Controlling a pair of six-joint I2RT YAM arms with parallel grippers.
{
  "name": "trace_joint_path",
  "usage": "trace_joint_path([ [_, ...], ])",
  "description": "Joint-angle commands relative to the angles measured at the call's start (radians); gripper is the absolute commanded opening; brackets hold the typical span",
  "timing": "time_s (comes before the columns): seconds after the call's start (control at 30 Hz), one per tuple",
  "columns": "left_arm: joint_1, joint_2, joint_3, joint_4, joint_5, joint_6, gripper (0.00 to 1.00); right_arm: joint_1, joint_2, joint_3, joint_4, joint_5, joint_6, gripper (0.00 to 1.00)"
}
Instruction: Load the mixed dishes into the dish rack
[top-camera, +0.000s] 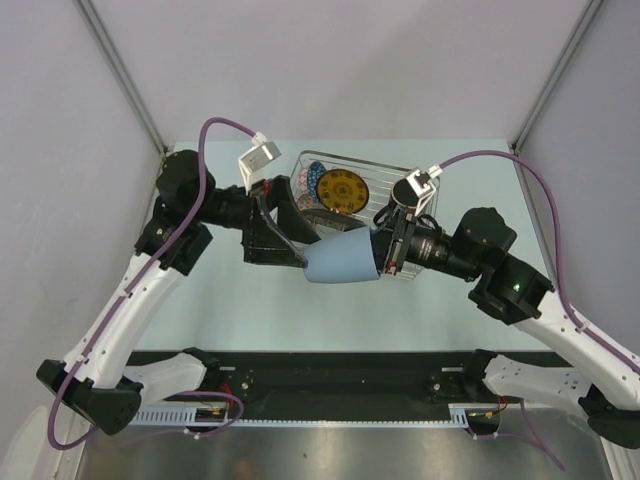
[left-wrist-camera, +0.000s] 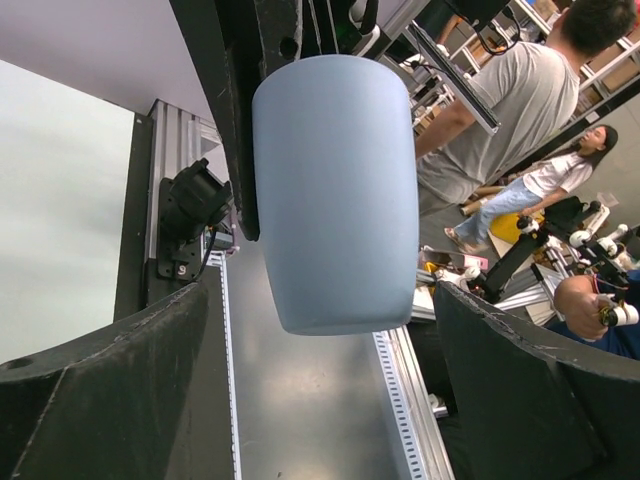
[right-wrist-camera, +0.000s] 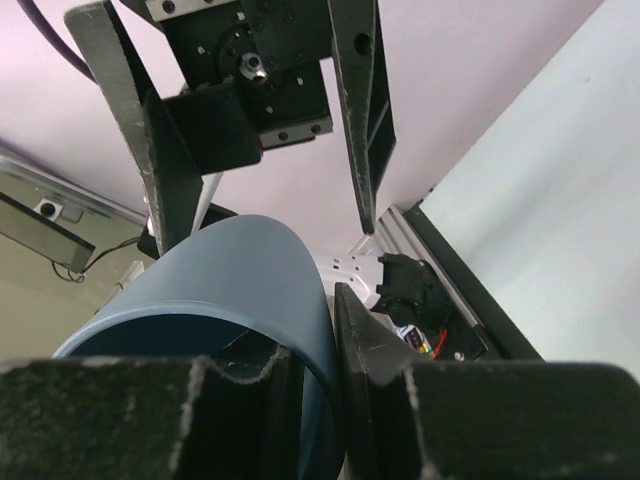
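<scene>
Black fingers of my left gripper are spread wide and hold nothing. In its wrist view the two fingers sit at the frame's lower corners. The cup's closed base lies between their tips, with a gap showing on either side.

Just right of that gripper, the small light-blue cup hangs on its side above the table, mouth toward the right arm. My right gripper is clamped on the cup's rim. Its wrist view shows one finger against the outside wall and the other inside the mouth.

Behind the cup stands the dish rack. In its left half I see a blue patterned bowl and, just right of it, the yellow round patterned plate, facing the overhead camera.
</scene>
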Motion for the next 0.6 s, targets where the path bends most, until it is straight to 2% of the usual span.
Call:
trace_joint_path([
  [0.0, -0.015, 0.002, 0.014, 0.008, -0.019, 0.017, 1.0, -0.007, 0.024, -0.003, 0.142, -0.034, 0.027, 0.0],
  [0.3, -0.018, -0.009, 0.006, -0.029, -0.054, 0.051, 1.0, -0.008, 0.1, -0.012, 0.272, -0.018, 0.021, 0.0],
  [0.57, -0.018, -0.01, 0.026, -0.07, -0.123, 0.062, 1.0, 0.018, 0.137, -0.068, 0.407, 0.098, 0.007, 0.0],
])
